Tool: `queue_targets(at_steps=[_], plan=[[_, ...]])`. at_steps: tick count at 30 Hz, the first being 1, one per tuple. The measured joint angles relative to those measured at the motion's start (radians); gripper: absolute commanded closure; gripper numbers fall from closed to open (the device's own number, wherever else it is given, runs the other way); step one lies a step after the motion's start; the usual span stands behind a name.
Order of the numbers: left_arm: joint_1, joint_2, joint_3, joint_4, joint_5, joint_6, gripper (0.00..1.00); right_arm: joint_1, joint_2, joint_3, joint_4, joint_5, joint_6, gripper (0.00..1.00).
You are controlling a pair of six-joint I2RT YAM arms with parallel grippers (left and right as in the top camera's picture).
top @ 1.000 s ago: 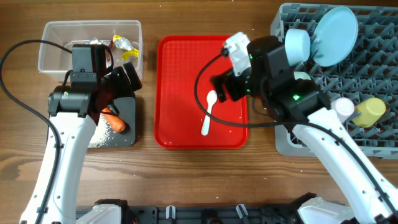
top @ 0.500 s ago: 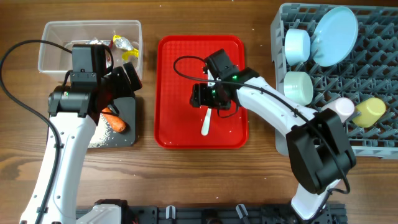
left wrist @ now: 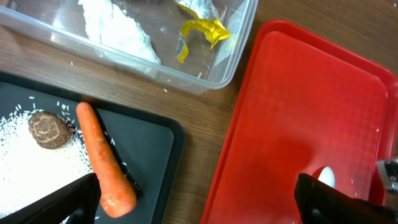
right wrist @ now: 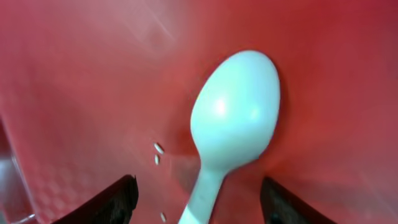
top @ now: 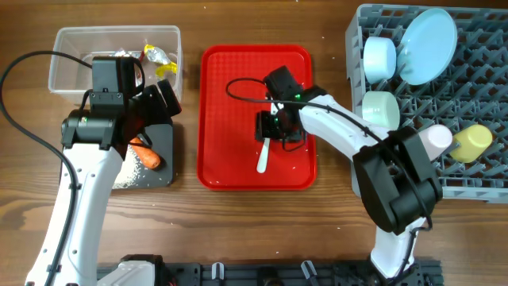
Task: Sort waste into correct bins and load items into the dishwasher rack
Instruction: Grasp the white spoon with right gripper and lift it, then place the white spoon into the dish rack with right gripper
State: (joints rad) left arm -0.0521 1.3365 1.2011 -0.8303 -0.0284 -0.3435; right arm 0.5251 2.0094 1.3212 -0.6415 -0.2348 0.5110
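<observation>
The white spoon (right wrist: pixel 236 112) lies on the flat red tray (top: pixel 230 95), its bowl towards the far side. My right gripper (right wrist: pixel 199 202) is low over its handle and open, one dark fingertip (right wrist: pixel 109 199) on each side with a gap to the handle. From overhead the right gripper (top: pixel 274 131) covers the spoon's bowl, and only the spoon's handle (top: pixel 263 161) shows. My left gripper (left wrist: pixel 196 205) hangs open and empty between the black bin (left wrist: pixel 155 149) and the tray. The bin holds a carrot (left wrist: pixel 106 168), a brown lump (left wrist: pixel 46 129) and rice (left wrist: pixel 31 168).
The clear tub (top: pixel 79 56) holds tissue (left wrist: pixel 121 31) and a yellow wrapper (left wrist: pixel 199 31). The grey rack (top: pixel 476 87) at right carries the blue plate (top: pixel 429 36), two bowls (top: pixel 379 56) (top: pixel 379 111), a yellow cup (top: pixel 475 143) and a pale cup (top: pixel 435 139). Rice grains (right wrist: pixel 157 152) lie beside the spoon.
My right arm has come down from above the tray to the spoon, and its jaws have narrowed around the handle. The left arm has not moved.
</observation>
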Motion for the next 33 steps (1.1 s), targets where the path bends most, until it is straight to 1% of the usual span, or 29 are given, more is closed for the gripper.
queue_targets(at_steps=[2, 7, 9, 10, 11, 14, 18, 20, 26, 31, 33], plan=[[0.0, 0.0, 0.0, 0.0, 0.0, 0.0, 0.0, 0.002, 0.001, 0.0, 0.011, 0.0, -0.002, 0.46], [0.0, 0.0, 0.0, 0.0, 0.0, 0.0, 0.0, 0.017, 0.029, 0.019, 0.039, 0.028, -0.009, 0.61], [0.0, 0.0, 0.0, 0.0, 0.0, 0.0, 0.0, 0.024, 0.042, 0.034, 0.045, 0.044, -0.01, 0.69], [0.0, 0.0, 0.0, 0.0, 0.0, 0.0, 0.0, 0.026, 0.048, 0.038, 0.049, 0.051, -0.006, 0.71], [0.0, 0.0, 0.0, 0.0, 0.0, 0.0, 0.0, 0.027, 0.057, 0.047, 0.054, 0.055, -0.011, 0.79], [0.0, 0.0, 0.0, 0.0, 0.0, 0.0, 0.0, 0.029, 0.069, 0.056, 0.071, 0.073, -0.011, 0.86], [0.0, 0.0, 0.0, 0.0, 0.0, 0.0, 0.0, 0.03, 0.069, 0.056, 0.07, 0.095, -0.028, 0.91], [0.0, 0.0, 0.0, 0.0, 0.0, 0.0, 0.0, 0.033, 0.069, 0.056, 0.07, 0.105, -0.054, 0.96], [0.0, 0.0, 0.0, 0.0, 0.0, 0.0, 0.0, 0.03, 0.072, 0.062, 0.057, 0.081, -0.101, 0.96], [0.0, 0.0, 0.0, 0.0, 0.0, 0.0, 0.0, -0.013, 0.028, 0.03, -0.049, 0.064, -0.125, 0.96], [0.0, 0.0, 0.0, 0.0, 0.0, 0.0, 0.0, -0.061, -0.023, 0.0, -0.093, 0.075, -0.128, 0.96]])
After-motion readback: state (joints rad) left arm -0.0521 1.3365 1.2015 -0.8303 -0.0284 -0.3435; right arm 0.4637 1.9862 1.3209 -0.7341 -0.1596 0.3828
